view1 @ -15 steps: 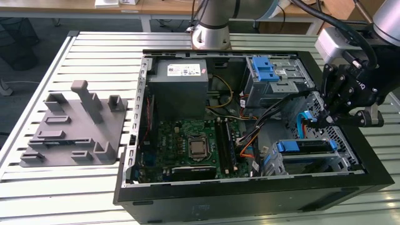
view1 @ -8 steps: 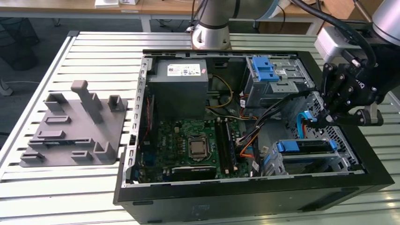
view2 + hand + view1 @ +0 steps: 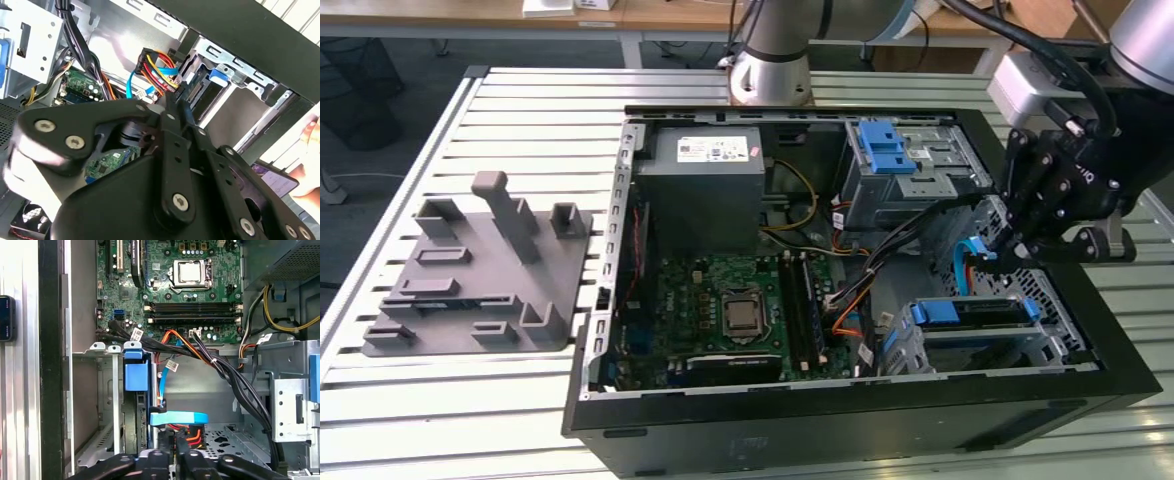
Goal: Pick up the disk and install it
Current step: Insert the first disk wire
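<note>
Exterior view: white-stickered power supply [image 3: 707, 190].

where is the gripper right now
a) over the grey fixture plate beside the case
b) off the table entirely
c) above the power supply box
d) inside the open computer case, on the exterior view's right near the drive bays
d: in the exterior view the gripper hangs inside the open computer case, at the exterior view's right, above the drive bay with blue parts.
</note>
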`<state>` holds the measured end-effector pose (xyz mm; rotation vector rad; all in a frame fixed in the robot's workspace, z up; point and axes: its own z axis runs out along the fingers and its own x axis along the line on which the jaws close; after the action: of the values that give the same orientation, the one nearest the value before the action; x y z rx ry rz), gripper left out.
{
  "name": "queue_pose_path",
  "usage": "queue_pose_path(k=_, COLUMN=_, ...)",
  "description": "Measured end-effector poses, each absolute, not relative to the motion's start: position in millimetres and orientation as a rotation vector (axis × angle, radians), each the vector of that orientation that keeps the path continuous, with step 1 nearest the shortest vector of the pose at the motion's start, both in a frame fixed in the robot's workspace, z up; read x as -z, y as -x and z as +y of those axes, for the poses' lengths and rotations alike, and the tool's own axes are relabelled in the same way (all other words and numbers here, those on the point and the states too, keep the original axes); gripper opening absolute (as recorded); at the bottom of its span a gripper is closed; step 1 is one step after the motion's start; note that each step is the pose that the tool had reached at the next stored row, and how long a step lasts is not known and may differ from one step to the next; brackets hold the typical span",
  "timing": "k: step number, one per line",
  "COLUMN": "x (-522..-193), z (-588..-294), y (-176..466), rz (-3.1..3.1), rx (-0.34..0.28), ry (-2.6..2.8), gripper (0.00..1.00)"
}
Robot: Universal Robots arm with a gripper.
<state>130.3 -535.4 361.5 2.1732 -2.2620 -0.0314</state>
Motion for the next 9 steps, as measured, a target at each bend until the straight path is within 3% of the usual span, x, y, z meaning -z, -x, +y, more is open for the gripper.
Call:
queue_pose_path(k=1, x=-361.5, z=-535.1, y=-130.3, rz=-2.262, rx=0.031, ry=-2.173, gripper=0.24)
queue_pose_path(k=3, x=-361.1, z=-534.9, y=-130.3, rz=-2.262, rx=0.031, ry=-2.173, gripper=0.24)
queue_pose_path(k=4, x=-360.8, z=-534.8, y=-130.3, rz=-2.262, rx=0.03, ry=-2.173, gripper=0.31)
queue_pose_path(k=9, x=-355.7, z=-534.7, y=-130.3, rz=-2.262, rx=0.015, ry=-2.172, gripper=0.31)
